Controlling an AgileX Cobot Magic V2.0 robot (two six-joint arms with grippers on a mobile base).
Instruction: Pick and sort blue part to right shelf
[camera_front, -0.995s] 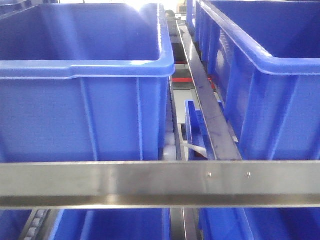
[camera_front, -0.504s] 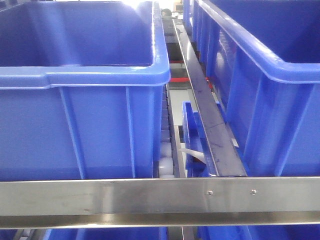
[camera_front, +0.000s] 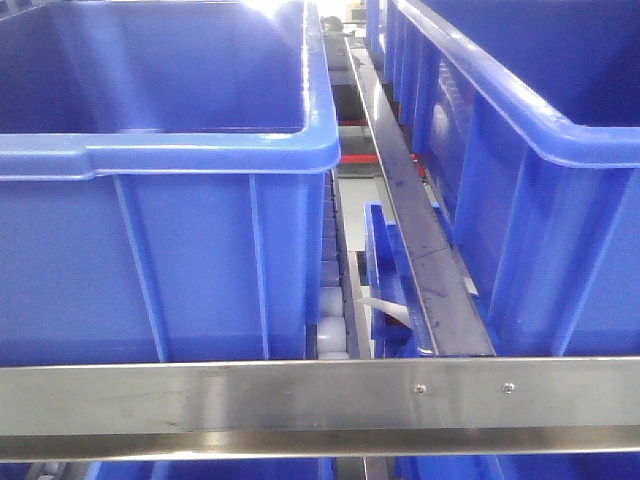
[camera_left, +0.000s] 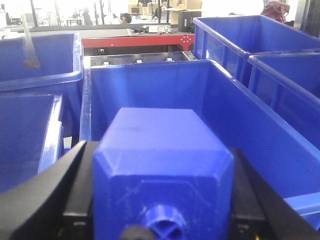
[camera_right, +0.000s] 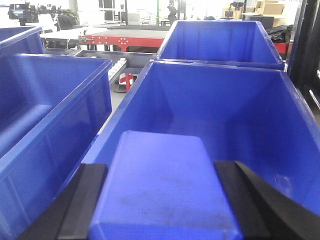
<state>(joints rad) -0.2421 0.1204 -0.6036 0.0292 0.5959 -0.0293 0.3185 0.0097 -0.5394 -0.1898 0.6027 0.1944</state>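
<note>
Left gripper (camera_left: 162, 205): I had its black fingers (camera_left: 75, 195) pressed against both flanks of a blue chamfered plastic block (camera_left: 160, 150), clamped, with no gap showing. Right gripper (camera_right: 162, 210): its black fingers (camera_right: 82, 200) hugged a plain blue rectangular plastic block (camera_right: 160, 180) the same way.

Beyond each block lay an open mouth: a deep blue plastic bin (camera_left: 150, 67) ahead of the left, a second deep blue bin (camera_right: 215, 67) ahead of the right. I couldn't tell whether either block had cleared a near rim.

On the front camera, the stainless-steel rack (camera_front: 250, 395) showed its flat bar with two small screws (camera_front: 420, 388), and a white roller track (camera_front: 335, 335) ran in the gap between bins.

My worries were these. Letting go short of a rim could have bounced a block into that roller gap. Smooth faces might have slipped in the grip. Nudging a rim could have rolled a bin back.
</note>
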